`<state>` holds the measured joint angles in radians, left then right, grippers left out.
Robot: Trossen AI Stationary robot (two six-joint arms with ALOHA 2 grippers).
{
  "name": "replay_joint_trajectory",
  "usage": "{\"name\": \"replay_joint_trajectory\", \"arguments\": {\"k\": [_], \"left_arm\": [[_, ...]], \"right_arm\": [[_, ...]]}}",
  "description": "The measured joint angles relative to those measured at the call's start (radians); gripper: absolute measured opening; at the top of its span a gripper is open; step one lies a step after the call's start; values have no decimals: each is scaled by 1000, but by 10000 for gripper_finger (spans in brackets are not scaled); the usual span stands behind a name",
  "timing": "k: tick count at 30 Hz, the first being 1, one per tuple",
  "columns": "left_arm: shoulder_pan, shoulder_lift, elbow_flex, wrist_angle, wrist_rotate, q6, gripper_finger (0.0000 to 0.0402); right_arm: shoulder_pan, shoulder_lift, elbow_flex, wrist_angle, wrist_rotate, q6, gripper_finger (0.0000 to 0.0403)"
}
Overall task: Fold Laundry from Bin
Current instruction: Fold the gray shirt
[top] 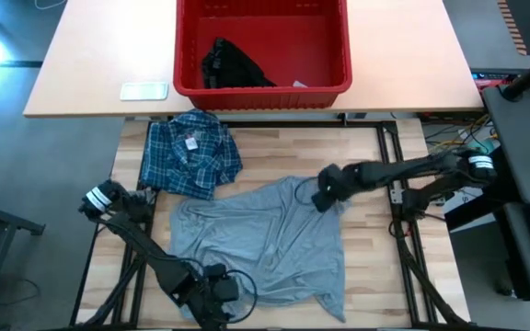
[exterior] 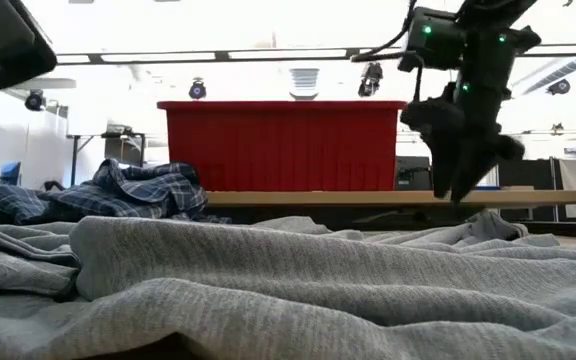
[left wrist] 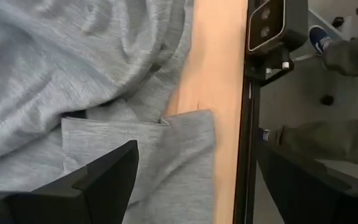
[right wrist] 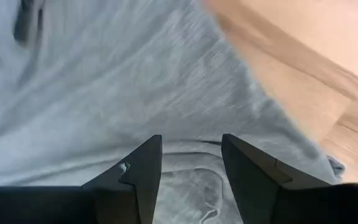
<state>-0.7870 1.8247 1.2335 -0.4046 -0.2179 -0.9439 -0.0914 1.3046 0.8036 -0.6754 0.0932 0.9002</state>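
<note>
The rumpled light grey T-shirt [top: 265, 239] is yours to fold, below the right gripper's [right wrist: 190, 163] parted empty fingers, left gripper [left wrist: 194, 180] open, while the plaid shirt [top: 190, 153] lies crumpled and a black garment [top: 233, 66] waits in the red plastic bin [top: 261, 92].

Two slim, dark, six-joint robot arms are built from black tubular links with blocky joint housings, and thin black cables loop alongside them. The left gripper [top: 212, 292] and the right gripper [top: 324, 195] each end in two flat, matte black, wedge-shaped fingers [right wrist: 143, 171]. Small green lights glow on the right arm's wrist housing [exterior: 448, 40].
</note>
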Motion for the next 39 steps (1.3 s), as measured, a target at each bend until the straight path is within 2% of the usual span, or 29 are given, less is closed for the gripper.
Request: {"name": "replay_joint_trajectory", "arguments": {"k": [4,7,11,13,17,20,24,26,29,33,39], "left_arm": [[15,-9,-1,-16,-20,21,311],[55,-6,-3,-13,-26,69,311],[114,0,-4,-1,-28,108,311],[130,-4,-4,0,-32,124,311],[145,-17,-4,2,-34,152,311],[158,-17,-4,-1,-27,171,311],[187,-17,-4,-7,-27,185,311],[204,-25,-4,-25,-26,193,311],[235,-51,-4,-88,-22,212,311],[308,-83,-8,-148,-25,279,311],[438,-76,-11,-88,-28,401,311]], "right_arm": [[-88,-81,-23,-69,-54,77,149],[-167,-80,-82,-72,-86,70,127],[-230,-18,-174,70,-156,68,63],[-247,25,-195,94,-148,53,25],[-338,117,-186,143,-34,-54,13],[-434,179,-152,211,65,-194,10],[-543,240,-39,255,188,-447,9],[-562,247,18,209,201,-536,9],[-519,190,95,163,204,-586,10],[-385,89,119,26,195,-536,29],[-108,-8,78,-152,96,-274,118]]}}
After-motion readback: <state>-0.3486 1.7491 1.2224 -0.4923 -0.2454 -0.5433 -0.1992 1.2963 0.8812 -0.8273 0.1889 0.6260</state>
